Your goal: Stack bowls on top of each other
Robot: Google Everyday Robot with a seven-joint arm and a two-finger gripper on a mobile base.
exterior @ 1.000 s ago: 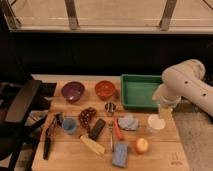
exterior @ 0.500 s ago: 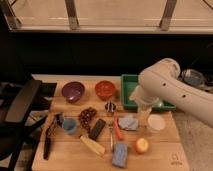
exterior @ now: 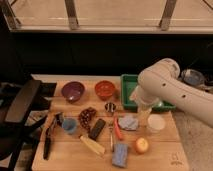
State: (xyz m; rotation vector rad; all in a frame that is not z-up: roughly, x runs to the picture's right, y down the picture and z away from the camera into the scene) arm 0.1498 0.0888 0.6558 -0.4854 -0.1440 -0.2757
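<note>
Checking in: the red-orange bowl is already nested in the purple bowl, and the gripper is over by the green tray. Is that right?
Not quite. The camera view shows the red-orange bowl standing on the board beside the purple bowl, apart from it, not nested. The gripper is indeed over by the green tray.

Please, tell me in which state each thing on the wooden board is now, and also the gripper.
purple bowl: upright, nothing stacked in it.
red-orange bowl: upright, beside the purple bowl, apart from it.
blue cup: upright, on the board.
white container: upright, at the board's right side.
green tray: flat, partly hidden by the arm.
gripper: at the tray's front edge, away from both bowls.
</note>
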